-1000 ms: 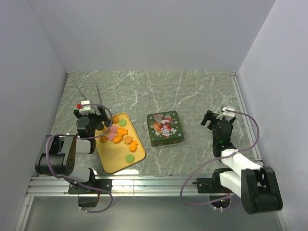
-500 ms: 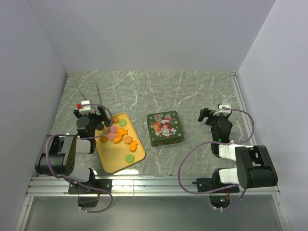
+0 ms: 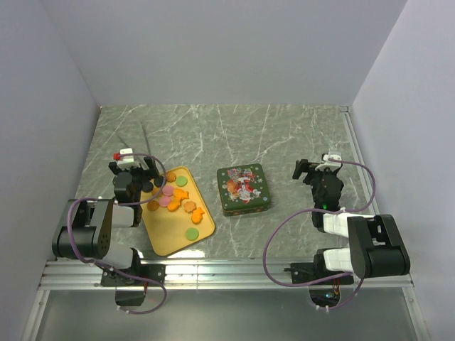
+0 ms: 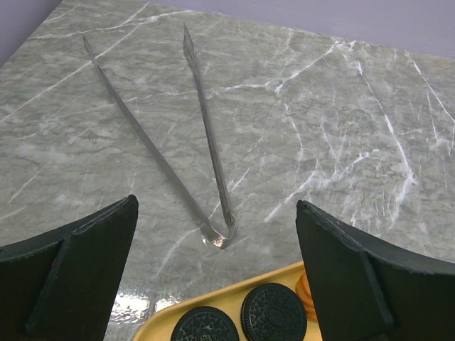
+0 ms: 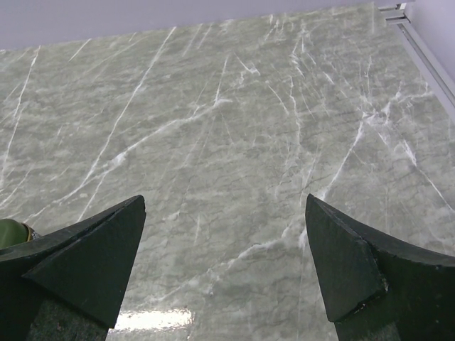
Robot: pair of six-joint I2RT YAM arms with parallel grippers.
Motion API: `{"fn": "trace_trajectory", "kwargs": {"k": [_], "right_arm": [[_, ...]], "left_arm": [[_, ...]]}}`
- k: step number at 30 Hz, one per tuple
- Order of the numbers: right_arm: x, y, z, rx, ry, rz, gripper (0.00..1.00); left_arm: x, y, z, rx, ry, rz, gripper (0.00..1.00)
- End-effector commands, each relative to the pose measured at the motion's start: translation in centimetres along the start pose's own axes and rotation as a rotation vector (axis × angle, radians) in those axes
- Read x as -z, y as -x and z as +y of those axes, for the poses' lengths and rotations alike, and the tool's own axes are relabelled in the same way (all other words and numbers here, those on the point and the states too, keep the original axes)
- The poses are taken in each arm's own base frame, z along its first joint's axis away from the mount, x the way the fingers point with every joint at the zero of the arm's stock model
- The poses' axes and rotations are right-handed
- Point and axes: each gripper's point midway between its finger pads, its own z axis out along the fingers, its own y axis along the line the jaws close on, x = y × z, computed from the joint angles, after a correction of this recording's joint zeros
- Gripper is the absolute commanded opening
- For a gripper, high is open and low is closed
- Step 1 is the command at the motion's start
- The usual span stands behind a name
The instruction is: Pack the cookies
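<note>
- The left gripper (image 4: 217,206) has its two black fingers (image 4: 71,273) wide apart. It holds nothing.
- It hangs low over the top left corner of the yellow tray (image 3: 170,231), in the left part of the top view.
- Just past the fingers, a pair of metal tongs (image 4: 206,142) lies flat on the table (image 4: 341,121). Its two legs are spread open and its joined end is near the tray edge.
- The right gripper (image 5: 224,202) has its fingers (image 5: 359,270) wide apart too, and it holds nothing. Only bare table shows under it.
- The tray holds the cookies (image 3: 174,199). They are orange, pink, green and dark brown, and most sit in the upper half of the tray.
- Two dark round cookies (image 4: 274,312) lie at the tray corner by the left gripper, with an orange one beside them.
- A green tin (image 3: 243,189) sits in the middle of the top view, between the tray and the right gripper (image 3: 313,170). Its lid is on, so I cannot see inside.
- The lid has a red and white picture. Any words on it are too small to read.
- The left arm is folded close to its base at the lower left.
- The right arm is folded close to its base at the lower right, and its gripper is well apart from the tin.
</note>
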Motion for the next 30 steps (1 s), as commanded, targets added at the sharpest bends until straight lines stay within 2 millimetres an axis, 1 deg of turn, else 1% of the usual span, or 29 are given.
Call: {"fn": "trace_trajectory", "kwargs": {"k": [1, 30], "right_arm": [[-0.41, 2.24, -0.08, 0.008, -0.003, -0.077, 1.00], [-0.46, 2.26, -0.11, 0.010, -0.004, -0.076, 1.00]], "left_arm": [[-0.21, 1.67, -0.44, -0.007, -0.024, -0.062, 0.99], [-0.25, 1.73, -0.42, -0.007, -0.022, -0.064, 0.99]]}}
